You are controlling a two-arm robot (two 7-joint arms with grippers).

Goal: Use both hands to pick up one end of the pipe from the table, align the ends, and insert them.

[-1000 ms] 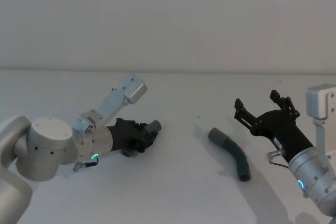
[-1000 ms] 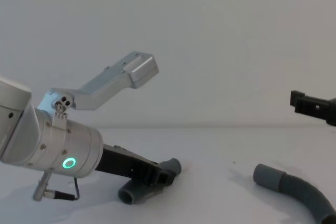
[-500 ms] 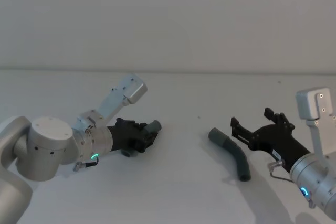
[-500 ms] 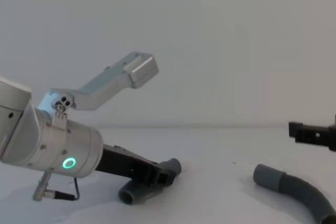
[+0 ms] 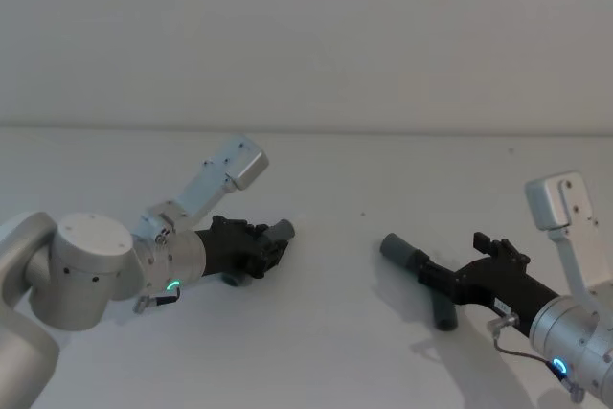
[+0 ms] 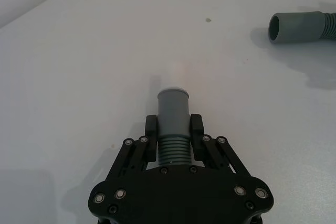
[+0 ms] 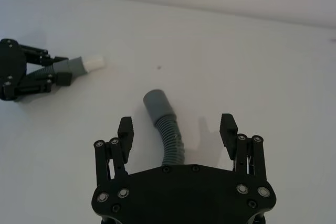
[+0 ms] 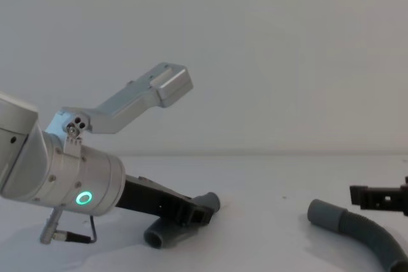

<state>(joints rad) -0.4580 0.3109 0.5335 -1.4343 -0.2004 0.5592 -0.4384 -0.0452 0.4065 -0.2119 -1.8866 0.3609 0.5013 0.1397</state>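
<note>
White table (image 5: 326,352), left gripper (image 6: 174,124) fingers clamped on short hose (image 6: 173,103), right gripper (image 7: 177,126) fingers wide astride longer hose (image 7: 157,106)

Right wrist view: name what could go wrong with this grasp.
1. The open right end effector straddles the longer hose on its flexible ribs, behind the cuff; gripped there, the cuff may sag.
2. The curved hose lies loose on the table; one finger touching first could roll it aside.
3. The left end effector grips the short hose low; its tip could scrape the table.
</note>
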